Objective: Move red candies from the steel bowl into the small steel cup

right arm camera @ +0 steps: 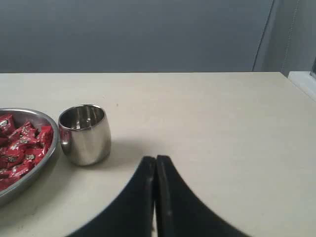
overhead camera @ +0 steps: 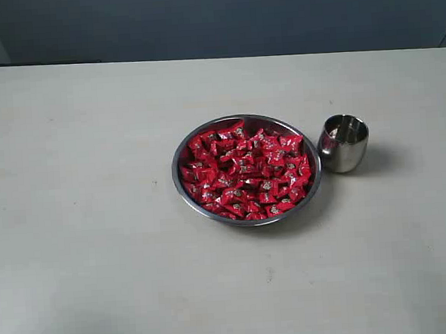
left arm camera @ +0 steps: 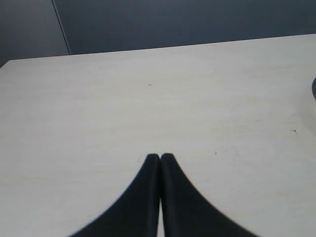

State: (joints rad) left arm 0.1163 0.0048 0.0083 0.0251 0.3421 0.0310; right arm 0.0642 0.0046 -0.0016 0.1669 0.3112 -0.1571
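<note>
A wide steel bowl point(overhead camera: 178, 158) sits near the table's middle, heaped with red candies point(overhead camera: 246, 169). Just right of it stands the small steel cup point(overhead camera: 343, 143), upright, its inside looking empty. The right wrist view shows the cup point(right arm camera: 85, 134) beside the bowl's rim point(right arm camera: 49, 148) with candies point(right arm camera: 22, 145) in it. My right gripper point(right arm camera: 156, 159) is shut with nothing between its fingers, over bare table a short way from the cup. My left gripper point(left arm camera: 160, 156) is shut too, empty, above bare table. Neither gripper appears in the exterior view.
The pale table point(overhead camera: 88, 183) stretches wide on both sides of the bowl. A dark wall point(overhead camera: 221, 19) runs behind the far edge. A dark curved edge point(left arm camera: 313, 89) shows at the border of the left wrist view.
</note>
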